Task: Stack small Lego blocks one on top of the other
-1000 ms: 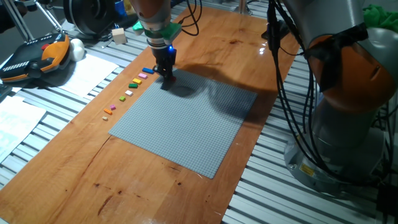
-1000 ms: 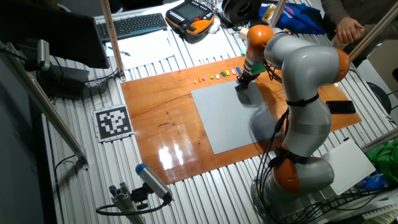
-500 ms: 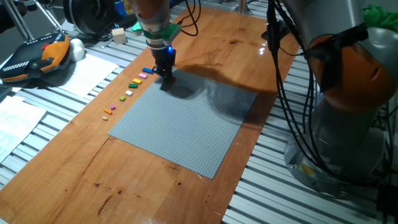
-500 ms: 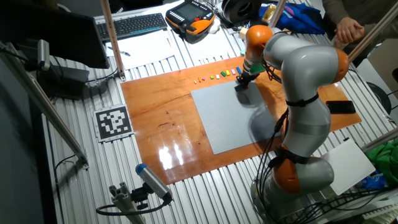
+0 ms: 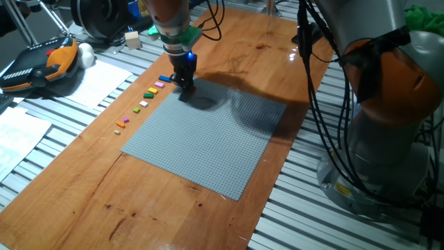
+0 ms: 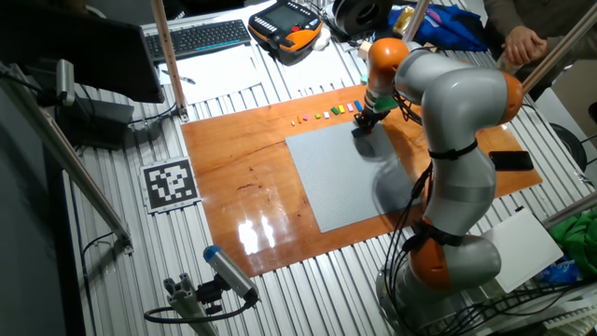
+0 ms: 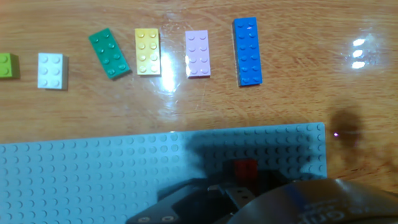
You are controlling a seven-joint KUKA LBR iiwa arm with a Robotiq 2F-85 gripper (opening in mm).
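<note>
My gripper (image 5: 185,86) stands low over the far corner of the grey baseplate (image 5: 208,142); it also shows in the other fixed view (image 6: 362,124). In the hand view a small red block (image 7: 245,167) sits between the dark fingers, down at the plate's studs near its right edge, and the jaws are opening around it. On the wood beyond the plate lies a row of blocks: blue (image 7: 248,51), pink (image 7: 198,54), yellow (image 7: 148,51), green (image 7: 109,53), white (image 7: 51,70) and a light green one (image 7: 5,65) cut by the edge. An orange one (image 5: 120,125) lies further along.
A pale beige cube (image 5: 132,39) and an orange teach pendant (image 5: 38,62) lie beyond the wooden board, with paper sheets (image 5: 94,82) beside it. The arm's base (image 5: 388,132) stands at the right. A keyboard (image 6: 205,37) and a marker tag (image 6: 169,183) sit off the board.
</note>
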